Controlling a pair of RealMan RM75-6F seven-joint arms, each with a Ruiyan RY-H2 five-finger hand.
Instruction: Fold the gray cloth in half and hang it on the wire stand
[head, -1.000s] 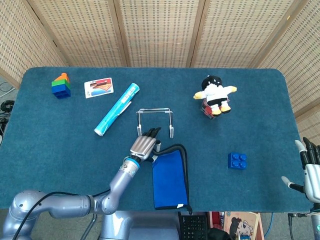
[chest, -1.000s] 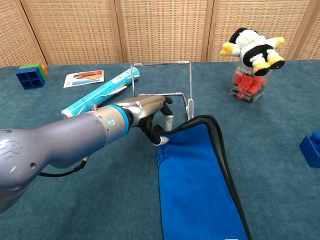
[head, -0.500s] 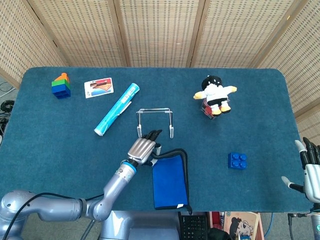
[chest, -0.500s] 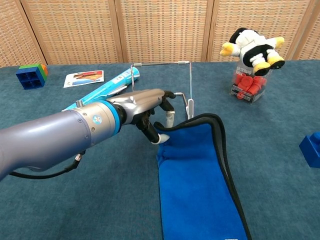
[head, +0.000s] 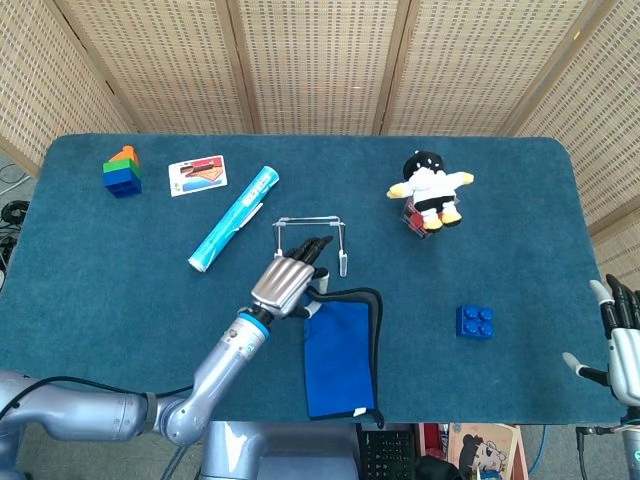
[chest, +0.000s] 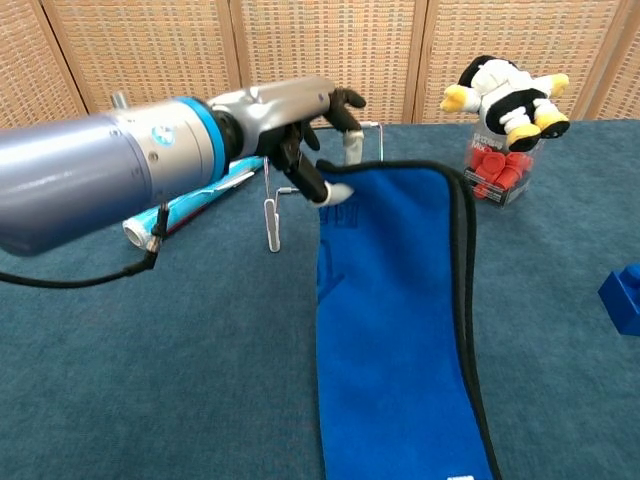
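Your left hand (chest: 300, 125) has come up off the table since a second ago and it's dragging the top edge of the cloth (chest: 395, 300) with it, so that folded end now sits raised in the chest view instead of lying flat like before. You've got the far left corner pinched between thumb and fingers (chest: 345, 98), and the rest of the cloth trails back down toward the front edge of the table (head: 520, 230). It reads blue with a dark border in both views, folded double from what I can see. In the head view the hand (head: 285, 283) sits just in front of the wire stand (head: 310, 240), with the fingertips overlapping the stand's lower part, though I can't tell if they actually touch it. From the chest camera the stand (chest: 272, 215) peeks out behind the hand and cloth, upright. Your right hand (head: 620, 335) is parked way off at the right edge of the table, fingers spread apart, holding nothing. Other stuff around: light blue tube (head: 233, 232), picture card (head: 197, 175), block stack (head: 122, 171), plush toy (head: 430, 185), blue brick (head: 475, 321).
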